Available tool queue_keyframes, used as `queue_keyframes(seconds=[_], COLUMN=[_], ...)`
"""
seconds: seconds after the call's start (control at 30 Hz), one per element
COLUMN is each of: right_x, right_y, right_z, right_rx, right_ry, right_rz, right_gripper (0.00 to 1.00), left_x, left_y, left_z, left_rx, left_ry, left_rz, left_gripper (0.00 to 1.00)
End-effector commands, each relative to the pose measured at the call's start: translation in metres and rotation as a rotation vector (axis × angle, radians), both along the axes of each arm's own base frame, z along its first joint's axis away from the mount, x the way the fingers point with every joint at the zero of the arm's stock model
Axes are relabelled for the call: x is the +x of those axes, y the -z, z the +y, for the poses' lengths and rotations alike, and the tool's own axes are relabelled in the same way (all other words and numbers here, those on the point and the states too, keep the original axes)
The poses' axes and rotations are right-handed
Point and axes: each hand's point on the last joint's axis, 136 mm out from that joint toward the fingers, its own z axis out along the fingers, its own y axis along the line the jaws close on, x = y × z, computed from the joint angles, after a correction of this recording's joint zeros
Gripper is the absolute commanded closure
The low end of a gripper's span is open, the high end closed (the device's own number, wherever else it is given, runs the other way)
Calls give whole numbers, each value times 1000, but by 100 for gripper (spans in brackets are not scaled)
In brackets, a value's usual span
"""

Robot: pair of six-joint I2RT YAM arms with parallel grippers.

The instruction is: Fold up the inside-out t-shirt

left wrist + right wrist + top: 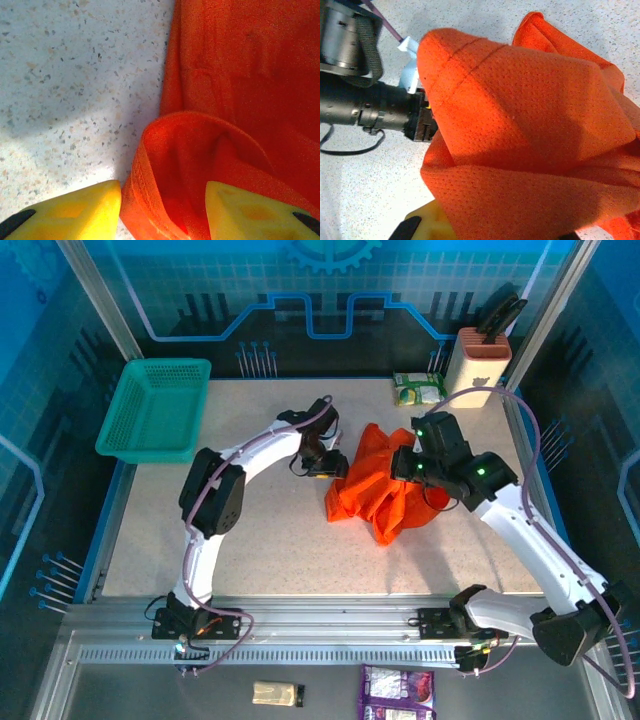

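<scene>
The t-shirt point(385, 490) lay crumpled mid-way across the bench point(280, 540), the right end effector point(425, 478) pinching a bunch of it and the left end effector point(162, 210) spread astride a rolled hem point(150, 150); the left should seat fully on that hem before any spreading pull.

Bright overhead light, soft shadows, sharp

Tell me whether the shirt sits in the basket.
No, the shirt lies bunched on the table, well apart from the basket.
</scene>
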Motion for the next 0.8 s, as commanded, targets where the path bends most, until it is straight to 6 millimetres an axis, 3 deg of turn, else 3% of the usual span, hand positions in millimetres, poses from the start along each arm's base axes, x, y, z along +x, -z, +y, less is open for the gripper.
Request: queue_keyframes(seconds=[0.0,0.17,0.37,0.4,0.57,0.67,0.77], right_x=[-8,-10,-6,-5,11,25,32], right_y=[-1,-3,-6,-7,-19,-33,-51], right_z=[-7,-10,-26,-30,-62,-79,-92], right_rx=[-6,-18,-88,-97,-131,-130,-122], right_ry=[33,41,75,86,156,180,200], right_rz=[-3,-13,-35,-38,-73,-103,-137], right_gripper=[100,100,100,100,100,100,100], left_x=[-4,-3,0,3,34,51,55], left_y=[20,34,23,19,-58,-124,-205], left_z=[3,3,12,15,48,77,106], left_rx=[92,146,152,135,-158,-360,-515], left_ry=[52,72,54,34,-183,-285,-322], left_rz=[40,55,24,12,-108,-224,-376], left_gripper=[53,73,100,100,100,100,100])
